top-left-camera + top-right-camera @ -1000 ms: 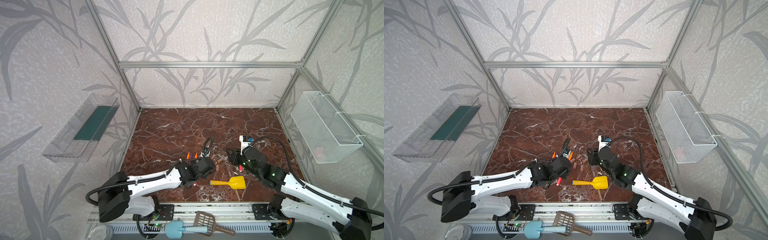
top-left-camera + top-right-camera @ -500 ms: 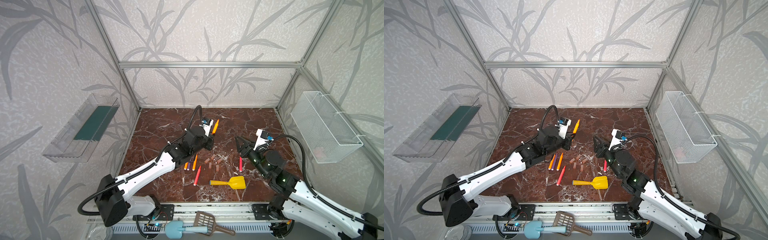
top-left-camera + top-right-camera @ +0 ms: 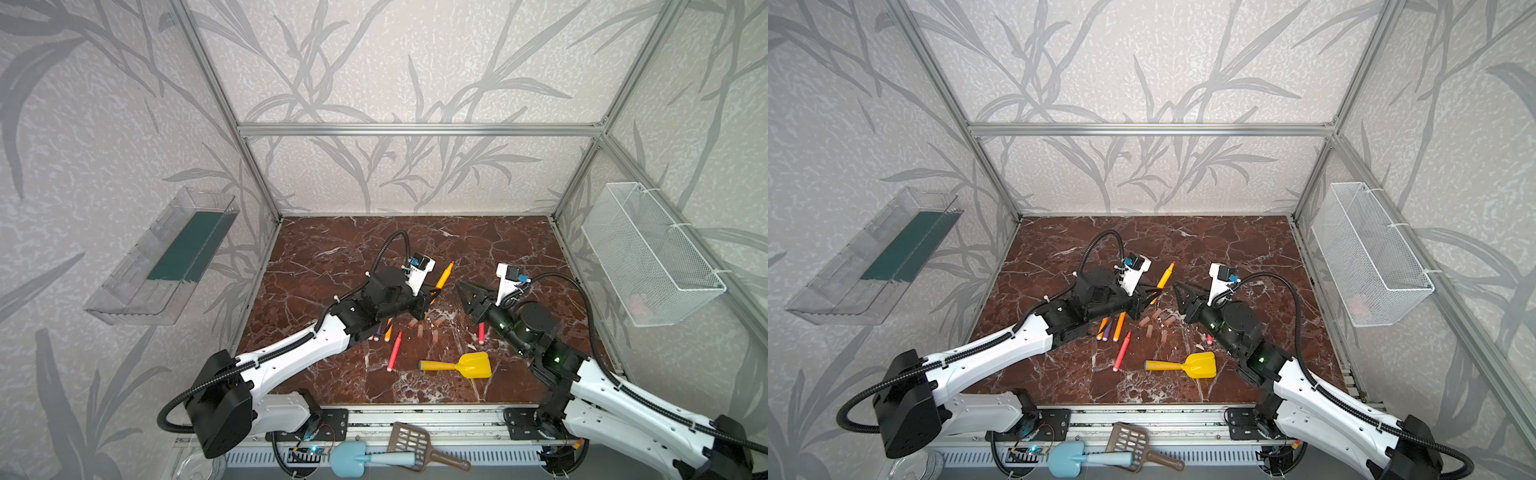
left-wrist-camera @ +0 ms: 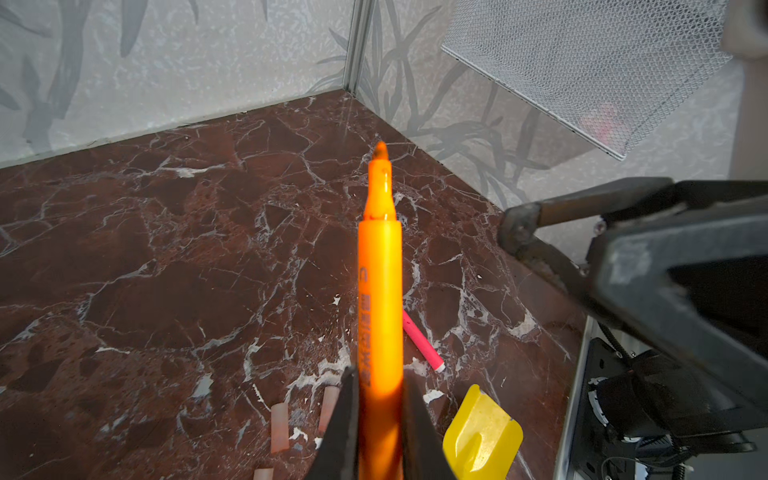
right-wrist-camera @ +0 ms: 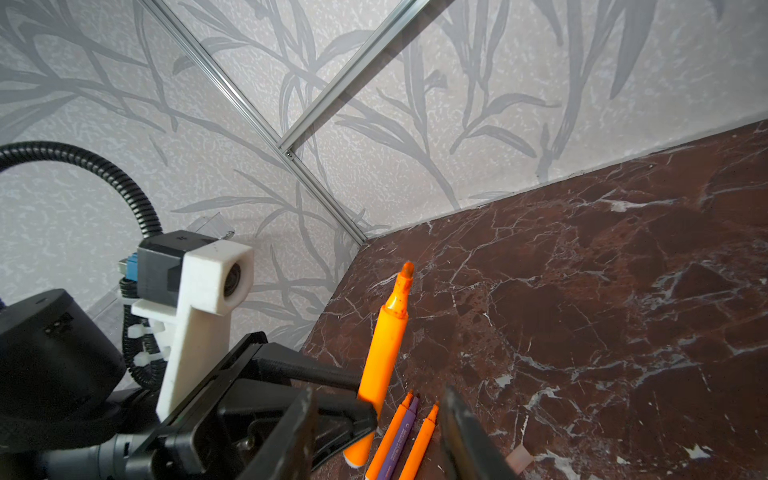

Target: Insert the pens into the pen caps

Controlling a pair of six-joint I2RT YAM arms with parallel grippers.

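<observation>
- Pen (image 3: 444, 275) now lifted off the desk (image 3: 332, 257), tip up, my left jaws clamped on its barrel.
- Right jaws raised too, open and empty; caps (image 3: 420, 331) still lie loose.

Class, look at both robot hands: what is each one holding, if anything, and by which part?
The left hand grips an orange pen by the rear of its barrel, tip pointing free. The right hand is open and holds nothing.

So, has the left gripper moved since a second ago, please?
Yes: the left gripper, shut on an orange pen, moved away from the yellow shovel toward the back wall.
</observation>
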